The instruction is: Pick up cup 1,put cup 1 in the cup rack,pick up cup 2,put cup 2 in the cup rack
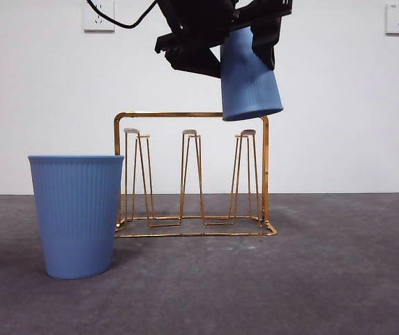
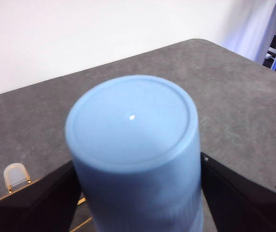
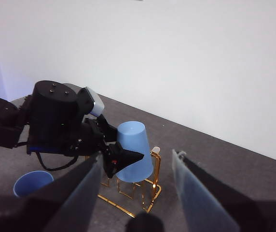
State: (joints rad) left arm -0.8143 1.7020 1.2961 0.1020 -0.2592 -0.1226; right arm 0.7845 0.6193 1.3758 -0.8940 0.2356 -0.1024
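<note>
— Where's the cup? 
— Upside down, top centre, the left gripper (image 1: pixel 245 42) clamped on the held cup (image 1: pixel 248 73) above the cup rack (image 1: pixel 192 174).

— The room? 
— Grey table (image 1: pixel 311 279), white wall (image 1: pixel 339 105), second cup (image 1: pixel 77 213) lower left. Right gripper (image 3: pixel 138 193) spread, holding nothing.

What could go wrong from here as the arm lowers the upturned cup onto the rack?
1. The held cup hangs tilted above the cup rack in the left gripper; its rim may catch the handle frame instead of sliding over a prong.
2. A snag could shove the light rack toward the second cup standing beside it.
</note>
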